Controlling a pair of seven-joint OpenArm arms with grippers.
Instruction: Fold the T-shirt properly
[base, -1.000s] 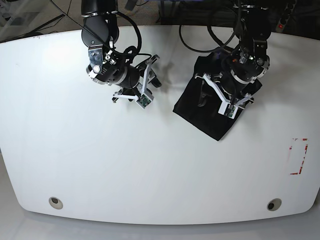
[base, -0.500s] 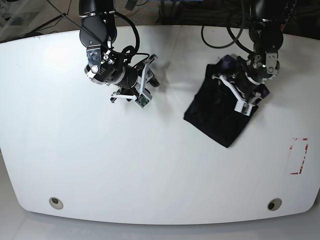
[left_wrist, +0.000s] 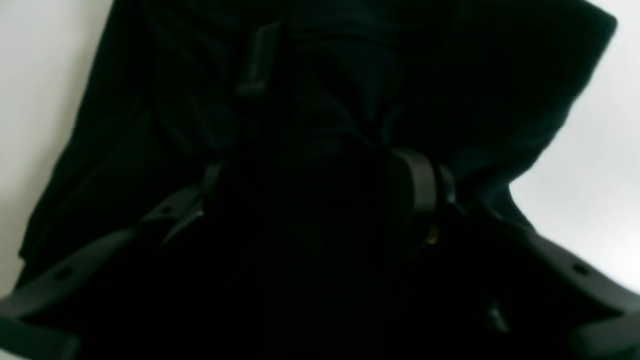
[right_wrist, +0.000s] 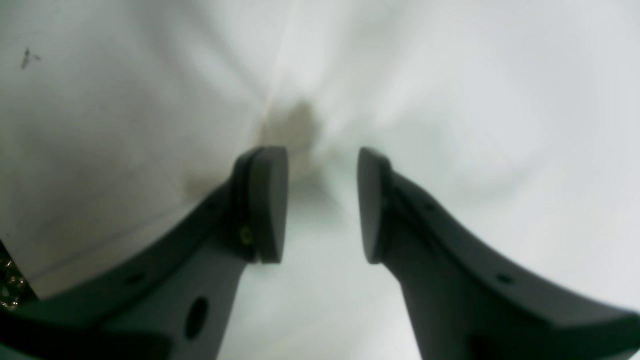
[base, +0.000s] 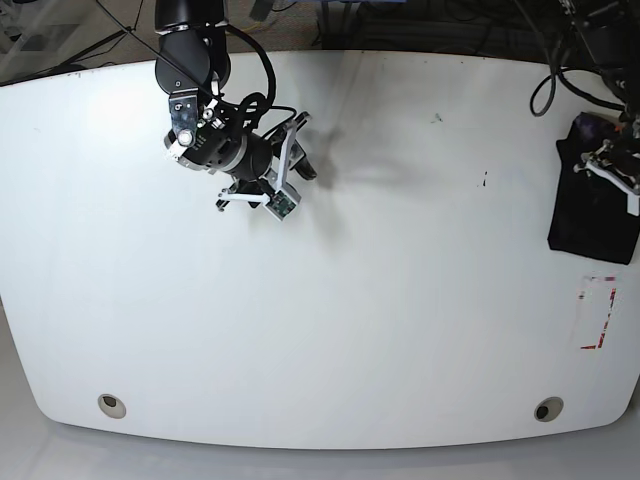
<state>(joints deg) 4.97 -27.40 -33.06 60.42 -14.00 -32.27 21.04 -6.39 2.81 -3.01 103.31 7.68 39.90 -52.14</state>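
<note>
The left gripper (base: 622, 180) is sitting at the far right edge of the base view, and it is gripping the T-shirt (base: 590, 215), which is lying as a compact black bundle directly beneath it and spreading a little toward the table's near edge. In the left wrist view the black cloth is filling nearly everything ahead of the fingers (left_wrist: 417, 187), and a fold of it is bunching between them, so the jaws are looking clamped on the T-shirt, though the picture is very dark and the left-hand finger is hard to make out. Bare table (left_wrist: 590, 165) is showing only in slivers to either side of the cloth.

The right gripper (right_wrist: 322, 205) is hovering over the white table, well apart from the T-shirt, on the opposite side of the base view (base: 285, 170). Its two dark pads (right_wrist: 267, 200) are standing apart with an empty gap between them, and nothing is lying inside it. Just beyond the fingertips a faint brownish smudge (right_wrist: 295, 125) is marking the tabletop, and a pale crease line is running away from it.

Near the left gripper, just past the cloth toward the near edge, a red-and-white dashed rectangle (base: 597, 312) is marking the table.
</note>
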